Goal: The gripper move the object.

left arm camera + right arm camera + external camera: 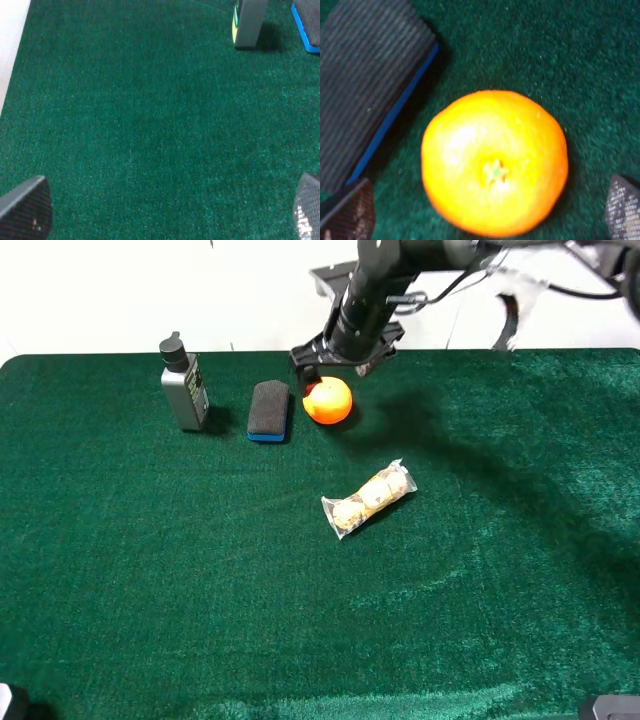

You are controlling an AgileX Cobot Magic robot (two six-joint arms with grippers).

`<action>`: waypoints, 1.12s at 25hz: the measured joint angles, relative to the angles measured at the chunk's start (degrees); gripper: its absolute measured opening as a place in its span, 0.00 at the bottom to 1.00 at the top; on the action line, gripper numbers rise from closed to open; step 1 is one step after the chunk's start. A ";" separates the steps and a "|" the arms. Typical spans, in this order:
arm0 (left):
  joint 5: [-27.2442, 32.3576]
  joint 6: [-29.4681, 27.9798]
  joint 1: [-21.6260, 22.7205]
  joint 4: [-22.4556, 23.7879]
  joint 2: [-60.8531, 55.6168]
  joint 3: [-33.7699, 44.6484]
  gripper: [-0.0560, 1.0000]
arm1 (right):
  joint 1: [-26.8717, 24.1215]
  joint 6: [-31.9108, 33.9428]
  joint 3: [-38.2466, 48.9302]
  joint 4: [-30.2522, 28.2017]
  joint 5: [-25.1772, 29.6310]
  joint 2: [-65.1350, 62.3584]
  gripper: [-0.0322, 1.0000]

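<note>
Right jaws: spread wide and holding nothing. The two dark woven fingertips (345, 212) stand one on each side of the orange (494, 162). A strip of green surface (580, 55) shows between each tip and the peel, so no contact is seen.
Orange position: resting on the surface in the middle of the right jaws' gap, its stem scar turned up toward the wrist camera. In the exterior high view the orange (328, 400) lies right at the end of the right arm (365, 300), whose claw overlaps its far edge.
Eraser (367, 85): a black ribbed top over a blue base, lying flat. It is just outside the right jaws' gap, past one fingertip. It is near the orange but apart from it, with shadowed surface between the two.
Left jaws: also wide open and empty. Only the two fingertips (25, 212) show, with bare green surface between them.
Bottle (185, 385): grey with a black cap, standing upright. It is well ahead of the left jaws, and on the far side of the eraser from the right jaws.
Packet (368, 498): a clear wrapper with three beige balls in a row, lying flat and aslant. It is well apart from both pairs of jaws.
</note>
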 joint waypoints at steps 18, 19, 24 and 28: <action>0.00 0.00 0.00 0.00 0.00 0.00 0.98 | 0.00 0.00 0.00 -0.02 24.49 -10.40 0.70; 0.00 0.00 0.00 0.00 0.00 0.00 0.98 | 0.00 0.00 0.00 0.07 25.63 -10.65 0.70; 0.00 0.00 0.00 0.00 0.00 0.00 0.98 | 0.00 0.00 0.28 0.62 26.67 -12.70 0.70; 0.00 0.00 0.00 0.00 0.00 0.00 0.98 | 0.00 0.20 1.19 0.90 26.72 -16.40 0.70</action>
